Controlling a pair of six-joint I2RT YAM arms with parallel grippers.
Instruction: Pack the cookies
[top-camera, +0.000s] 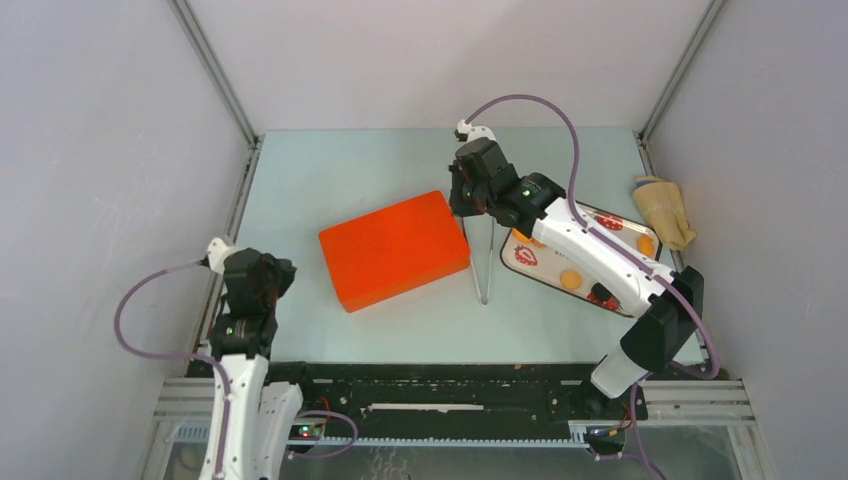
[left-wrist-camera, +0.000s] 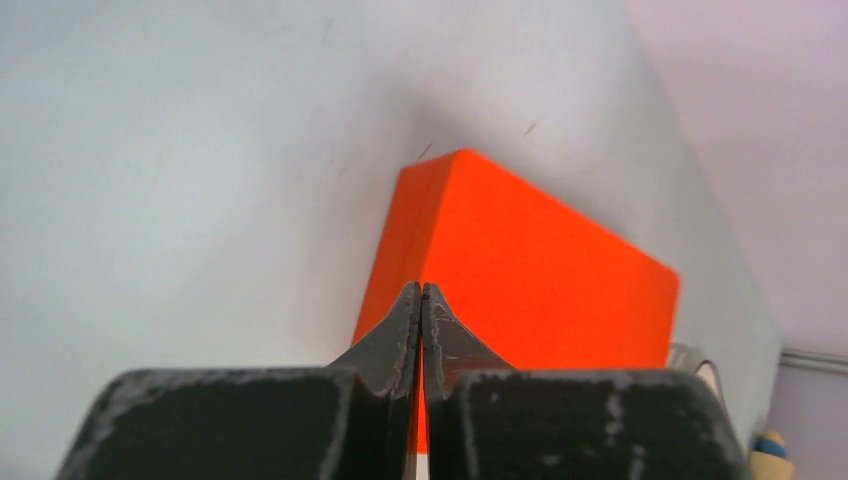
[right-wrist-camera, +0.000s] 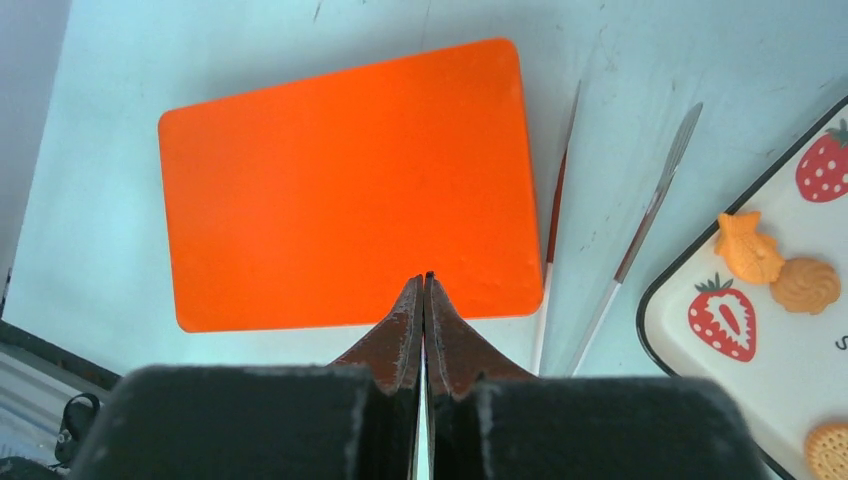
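We see the right gripper (right-wrist-camera: 427, 300) with its two fingers pressed together, pinching nothing, its tips over one edge of one flat orange rectangular box with rounded corners (right-wrist-camera: 350, 185). The box's top is a solid orange face, so we cannot tell what it holds. Just right of this gripper lies one pair of slim metal tongs (right-wrist-camera: 650, 205), its two arms spread on the pale blue desk (right-wrist-camera: 250, 40), one arm just beside the box.

Farther right of the gripper sits one white black-rimmed tray (right-wrist-camera: 720, 400) with red strawberry prints (right-wrist-camera: 722, 318), and the cookies (right-wrist-camera: 805, 285) lie in it. From the right wrist camera we count three: a fish-shaped orange one just beside a swirled one, and a round one apart from them, lower in the tray. From above, the arm covers part of the tray, so we cannot fix the total.

The left gripper (left-wrist-camera: 421, 305) is likewise pressed together and empty, well apart from the box, which lies ahead of it. Beyond the tray, far from both grippers, one crumpled beige bundle (top-camera: 663, 210) rests at the desk's right edge.
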